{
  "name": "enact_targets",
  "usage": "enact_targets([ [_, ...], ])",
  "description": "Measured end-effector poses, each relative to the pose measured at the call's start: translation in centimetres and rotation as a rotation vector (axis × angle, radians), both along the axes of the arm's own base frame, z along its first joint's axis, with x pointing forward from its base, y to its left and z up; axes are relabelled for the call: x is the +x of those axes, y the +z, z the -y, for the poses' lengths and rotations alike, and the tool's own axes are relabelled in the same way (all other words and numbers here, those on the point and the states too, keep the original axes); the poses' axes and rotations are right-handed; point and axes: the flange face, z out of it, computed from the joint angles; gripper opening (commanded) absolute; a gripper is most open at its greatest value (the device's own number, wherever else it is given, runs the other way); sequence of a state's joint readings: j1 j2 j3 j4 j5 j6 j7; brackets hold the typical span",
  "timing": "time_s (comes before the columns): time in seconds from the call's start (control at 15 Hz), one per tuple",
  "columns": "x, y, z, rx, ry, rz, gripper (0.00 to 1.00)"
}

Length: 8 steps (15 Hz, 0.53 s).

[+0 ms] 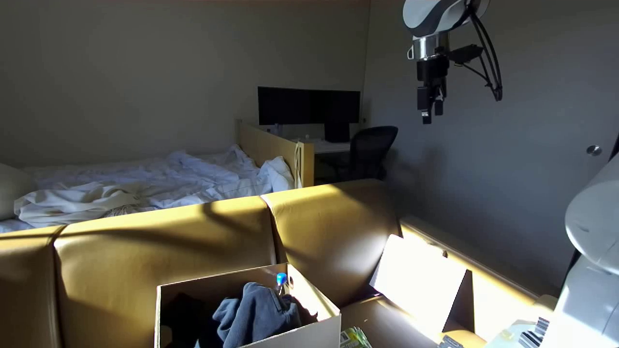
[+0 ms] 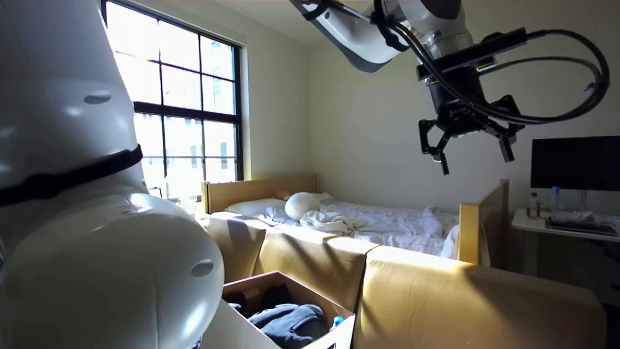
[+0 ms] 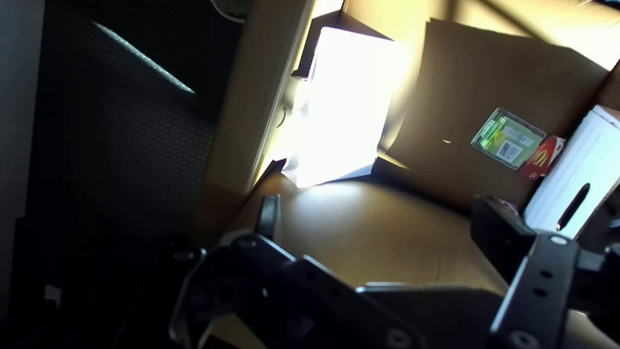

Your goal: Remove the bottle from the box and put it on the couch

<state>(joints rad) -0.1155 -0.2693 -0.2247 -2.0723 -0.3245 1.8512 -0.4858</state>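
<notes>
The bottle shows only its blue cap and clear neck in both exterior views (image 1: 281, 279) (image 2: 337, 321). It stands in a corner of the open white box (image 1: 316, 333), beside dark blue cloth (image 1: 258, 311); its lower part is hidden. The box stands on the tan couch (image 1: 164, 256), which also shows in an exterior view (image 2: 436, 291). My gripper (image 1: 432, 113) is high above the couch, well away from the box. In an exterior view (image 2: 476, 159) its fingers are spread with nothing between them. In the wrist view (image 3: 377, 208) the box (image 3: 576, 179) is at the right edge.
A sunlit white panel-like object (image 3: 346, 106) leans at the couch's arm end. Green (image 3: 511, 138) and red (image 3: 542, 157) packages lie on the seat beside the box. Behind the couch are a bed (image 2: 387, 228), desk (image 2: 533, 222), monitors (image 1: 309, 106) and chair (image 1: 372, 150).
</notes>
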Motion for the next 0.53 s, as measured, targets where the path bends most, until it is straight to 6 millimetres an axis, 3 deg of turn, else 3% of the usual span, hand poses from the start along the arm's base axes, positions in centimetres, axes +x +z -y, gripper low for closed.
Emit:
enact_targets([
  [0.33, 0.1, 0.1, -0.1, 0.004, 0.002, 0.009, 1.00],
  [0.53, 1.3, -0.2, -0.9, 0.077, 0.032, 0.078, 1.00],
])
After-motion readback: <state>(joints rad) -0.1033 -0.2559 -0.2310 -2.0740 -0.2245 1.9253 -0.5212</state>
